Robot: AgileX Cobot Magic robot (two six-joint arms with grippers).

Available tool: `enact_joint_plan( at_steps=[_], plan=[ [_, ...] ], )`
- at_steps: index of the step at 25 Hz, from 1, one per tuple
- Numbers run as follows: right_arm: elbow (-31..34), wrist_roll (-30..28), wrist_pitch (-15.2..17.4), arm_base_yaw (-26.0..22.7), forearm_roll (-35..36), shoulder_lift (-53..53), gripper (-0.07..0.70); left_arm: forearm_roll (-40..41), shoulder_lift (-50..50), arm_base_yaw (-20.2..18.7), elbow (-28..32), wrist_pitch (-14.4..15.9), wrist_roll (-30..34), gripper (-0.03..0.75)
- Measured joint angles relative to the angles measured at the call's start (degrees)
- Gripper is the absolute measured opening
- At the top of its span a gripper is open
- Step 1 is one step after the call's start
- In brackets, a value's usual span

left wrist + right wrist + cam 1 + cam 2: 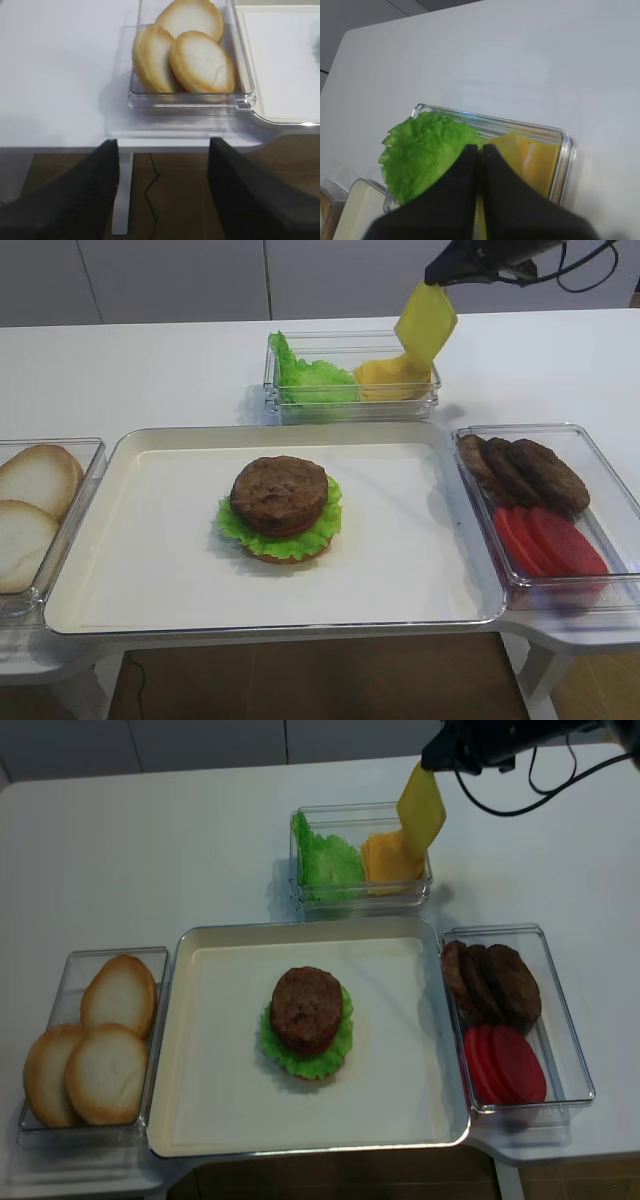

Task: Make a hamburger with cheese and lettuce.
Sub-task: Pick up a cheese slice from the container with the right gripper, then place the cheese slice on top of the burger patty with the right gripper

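Dangling cheese [426,320] from right tool [436,278]

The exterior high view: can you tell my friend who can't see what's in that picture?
The right gripper lifts a yellow cheese slice above a clear box of lettuce and cheese. On the tray sits a half-built hamburger with its patty on top, with buns to the left.

No text, label, brand mark, number or sign can be read in any of the views. The clear containers [350,390], the cream tray [420,530] and the white table [150,370] all show plain, unmarked surfaces. The food pieces carry no print either.
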Motion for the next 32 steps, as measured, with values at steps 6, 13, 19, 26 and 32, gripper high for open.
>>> enact_joint_plan(
  at_steps=[6, 13, 19, 26, 32],
  plan=[
    [0.0, 0.0, 1.6, 0.0, -0.3, -3.6, 0.029, 0.0, 0.0, 0.0, 0.0, 0.0, 0.0, 0.418],
    [2.6, 0.0, 3.1, 0.0, -1.1, -9.9, 0.029, 0.0, 0.0, 0.0, 0.0, 0.0, 0.0, 0.418],
    [10.2, 0.0, 4.2, 0.1, -2.0, -18.0, 0.029, 0.0, 0.0, 0.0, 0.0, 0.0, 0.0, 0.418],
    [18.0, 0.0, 5.8, 5.5, -4.1, -25.3, 0.029, 0.0, 0.0, 0.0, 0.0, 0.0, 0.0, 0.418],
    [22.7, 0.2, 6.8, 13.9, -7.5, -28.0, 0.029, 0.0, 0.0, 0.0, 0.0, 0.0, 0.0, 0.418]
  ],
)
